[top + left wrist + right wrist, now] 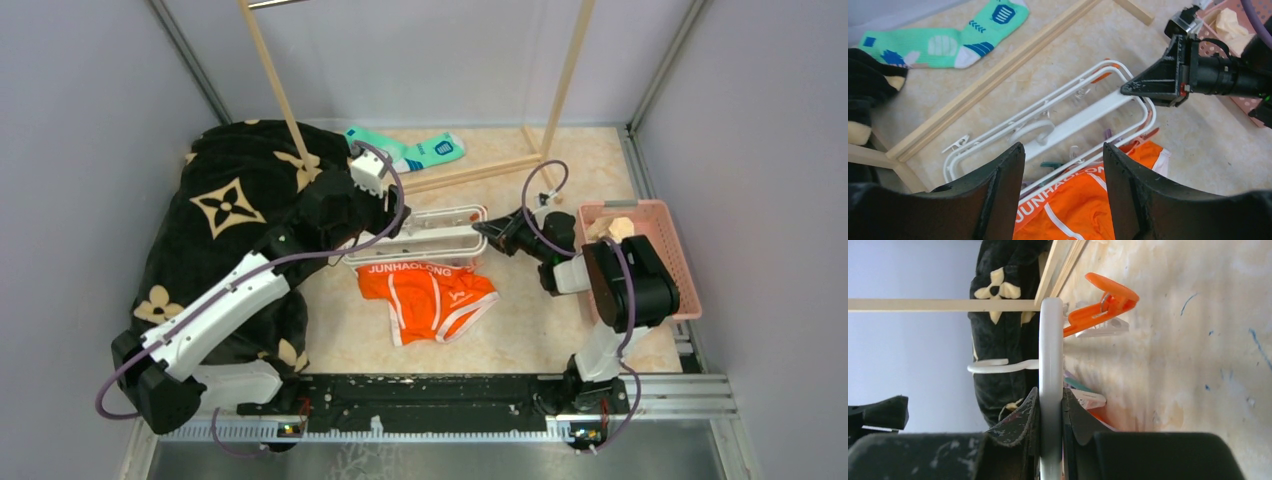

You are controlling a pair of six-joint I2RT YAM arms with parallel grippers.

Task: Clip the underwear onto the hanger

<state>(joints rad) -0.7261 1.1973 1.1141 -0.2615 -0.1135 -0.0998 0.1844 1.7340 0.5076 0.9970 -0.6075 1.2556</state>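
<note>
Clamping the hanger (1050,340) in my right gripper (1050,400), I reckon my open left gripper (1064,152) must next grab the hanger's other end.

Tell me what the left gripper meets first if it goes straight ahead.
Likely the near rail of the hanger, centred before the open left gripper; depth is unclear, so the underwear waistband might come first.

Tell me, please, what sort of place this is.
Most likely a robot test cell staged for laundry chores. Plain grey walls box in a tabletop. On it are a wooden rack, a hanger with clips, a pink basket and orange underwear.
</note>
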